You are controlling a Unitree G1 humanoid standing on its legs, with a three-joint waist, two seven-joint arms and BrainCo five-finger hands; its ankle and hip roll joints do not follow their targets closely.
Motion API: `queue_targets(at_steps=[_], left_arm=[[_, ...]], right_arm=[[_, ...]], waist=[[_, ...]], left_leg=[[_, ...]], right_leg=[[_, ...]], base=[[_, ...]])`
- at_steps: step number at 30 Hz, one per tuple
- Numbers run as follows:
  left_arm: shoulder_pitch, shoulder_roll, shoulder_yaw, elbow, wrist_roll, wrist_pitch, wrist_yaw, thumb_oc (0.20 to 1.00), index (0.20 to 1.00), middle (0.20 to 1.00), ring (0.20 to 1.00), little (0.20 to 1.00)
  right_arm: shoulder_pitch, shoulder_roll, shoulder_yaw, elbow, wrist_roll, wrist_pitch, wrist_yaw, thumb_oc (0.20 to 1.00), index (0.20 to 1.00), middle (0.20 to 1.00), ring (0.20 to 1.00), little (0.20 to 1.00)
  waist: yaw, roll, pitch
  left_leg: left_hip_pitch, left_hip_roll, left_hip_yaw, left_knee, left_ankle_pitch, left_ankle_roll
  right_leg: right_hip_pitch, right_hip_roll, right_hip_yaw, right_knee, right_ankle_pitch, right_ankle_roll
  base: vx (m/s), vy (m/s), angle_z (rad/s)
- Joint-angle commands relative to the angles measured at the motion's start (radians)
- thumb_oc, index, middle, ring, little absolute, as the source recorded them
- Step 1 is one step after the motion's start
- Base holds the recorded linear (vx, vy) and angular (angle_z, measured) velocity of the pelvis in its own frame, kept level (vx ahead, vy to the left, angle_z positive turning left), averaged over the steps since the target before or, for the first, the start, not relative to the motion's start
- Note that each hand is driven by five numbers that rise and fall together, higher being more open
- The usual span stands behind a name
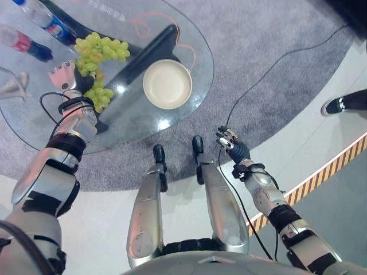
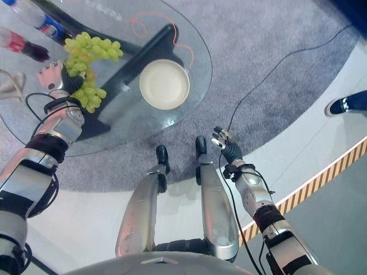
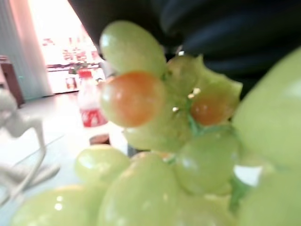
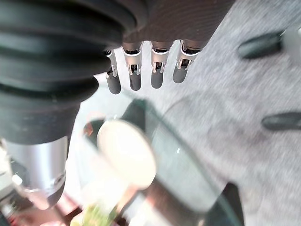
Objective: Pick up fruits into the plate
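- Bunch of green grapes [image 1: 101, 60] is at the oval glass table [image 1: 132, 117], pressed against the left hand [image 1: 64, 74]; a few orange-tinted berries are mixed in.
- Left hand's fingers are buried in the bunch, so I cannot tell whether they are closed on it.
- Round cream plate [image 1: 167, 84] sits empty, well apart from those fingers, beyond the grapes.
- Right hand [image 2: 222, 140] hangs off the table, fingers straight and relaxed, nothing between them.
- Grapes look soft and light, and berries detach easily; best to cup the cluster from below or take it near the stem.
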Motion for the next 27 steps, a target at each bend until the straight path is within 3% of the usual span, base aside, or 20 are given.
queue_targets(at_steps=[1, 4, 7, 9, 10, 11, 14, 20, 23, 27], left_arm=[[0.038, 0.085, 0.057, -0.108, 0.126, -0.037, -0.036, 0.200, 0.200, 0.200, 0.200, 0.200], [0.111, 0.143, 0.051, -0.279, 0.204, -0.104, -0.115, 0.200, 0.200, 0.200, 0.200, 0.200], [0.128, 0.148, 0.062, -0.312, 0.226, -0.123, -0.139, 0.200, 0.200, 0.200, 0.200, 0.200], [0.199, 0.166, 0.091, -0.454, 0.318, -0.203, -0.233, 0.200, 0.200, 0.200, 0.200, 0.200], [0.204, 0.166, 0.095, -0.459, 0.320, -0.203, -0.236, 0.200, 0.200, 0.200, 0.200, 0.200], [0.239, 0.164, 0.103, -0.531, 0.389, -0.261, -0.287, 0.200, 0.200, 0.200, 0.200, 0.200], [0.264, 0.180, 0.092, -0.610, 0.446, -0.351, -0.349, 0.200, 0.200, 0.200, 0.200, 0.200], [0.262, 0.262, 0.079, -0.721, 0.465, -0.489, -0.374, 0.200, 0.200, 0.200, 0.200, 0.200], [0.261, 0.294, 0.077, -0.766, 0.462, -0.533, -0.375, 0.200, 0.200, 0.200, 0.200, 0.200], [0.243, 0.339, 0.053, -0.833, 0.470, -0.652, -0.368, 0.200, 0.200, 0.200, 0.200, 0.200]], right_arm=[[0.088, -0.019, -0.077, -0.128, 0.061, 0.014, 0.079, 1.000, 1.000, 1.000, 1.000, 1.000], [0.086, -0.034, -0.119, -0.209, 0.102, 0.076, 0.131, 1.000, 1.000, 1.000, 1.000, 1.000], [0.088, -0.037, -0.127, -0.227, 0.108, 0.095, 0.136, 1.000, 1.000, 1.000, 1.000, 1.000], [0.113, -0.031, -0.152, -0.300, 0.160, 0.209, 0.184, 1.000, 1.000, 1.000, 1.000, 1.000], [0.115, -0.032, -0.151, -0.301, 0.161, 0.210, 0.184, 1.000, 1.000, 1.000, 1.000, 1.000], [0.133, -0.015, -0.153, -0.342, 0.213, 0.299, 0.221, 1.000, 1.000, 1.000, 1.000, 1.000], [0.160, 0.007, -0.131, -0.386, 0.330, 0.475, 0.294, 1.000, 1.000, 1.000, 1.000, 1.000], [0.195, -0.010, -0.091, -0.466, 0.434, 0.646, 0.364, 1.000, 1.000, 1.000, 1.000, 1.000], [0.207, -0.029, -0.081, -0.499, 0.468, 0.699, 0.385, 1.000, 1.000, 1.000, 1.000, 1.000], [0.217, -0.055, -0.061, -0.552, 0.513, 0.794, 0.429, 1.000, 1.000, 1.000, 1.000, 1.000]], waist=[[0.022, 0.077, -0.068], [0.045, 0.079, -0.137], [0.051, 0.079, -0.159], [0.065, 0.074, -0.238], [0.064, 0.075, -0.237], [0.073, 0.068, -0.283], [0.082, 0.060, -0.354], [0.094, 0.053, -0.413], [0.095, 0.051, -0.425], [0.094, 0.049, -0.436]], left_leg=[[0.117, -0.059, -0.089, -0.144, -0.036, 0.014], [0.222, -0.059, -0.100, -0.213, -0.036, 0.008], [0.243, -0.060, -0.103, -0.229, -0.036, 0.007], [0.335, -0.064, -0.113, -0.283, -0.039, 0.007], [0.339, -0.064, -0.114, -0.285, -0.039, 0.007], [0.379, -0.064, -0.117, -0.305, -0.041, 0.010], [0.439, -0.062, -0.112, -0.332, -0.048, 0.012], [0.510, -0.056, -0.095, -0.363, -0.058, 0.010], [0.525, -0.054, -0.089, -0.367, -0.062, 0.009], [0.544, -0.052, -0.079, -0.369, -0.068, 0.009]], right_leg=[[0.062, 0.026, -0.052, 0.026, -0.110, 0.019], [0.192, -0.002, -0.073, -0.057, -0.106, 0.031], [0.220, -0.005, -0.076, -0.078, -0.105, 0.032], [0.335, -0.014, -0.082, -0.159, -0.095, 0.038], [0.340, -0.014, -0.082, -0.163, -0.094, 0.038], [0.386, -0.019, -0.089, -0.194, -0.087, 0.041], [0.454, -0.023, -0.094, -0.245, -0.073, 0.046], [0.539, -0.030, -0.108, -0.316, -0.054, 0.055], [0.558, -0.031, -0.111, -0.333, -0.049, 0.056], [0.582, -0.032, -0.110, -0.351, -0.042, 0.060]], base=[[0.07, -0.099, 0.21], [0.08, -0.113, 0.24], [0.07, -0.047, 0.20], [0.19, -0.104, 0.18], [0.20, -0.110, 0.22], [0.17, -0.088, 0.25], [0.17, -0.084, 0.16], [0.03, -0.033, 0.13], [-0.02, -0.019, 0.06], [-0.03, -0.016, 0.02]])
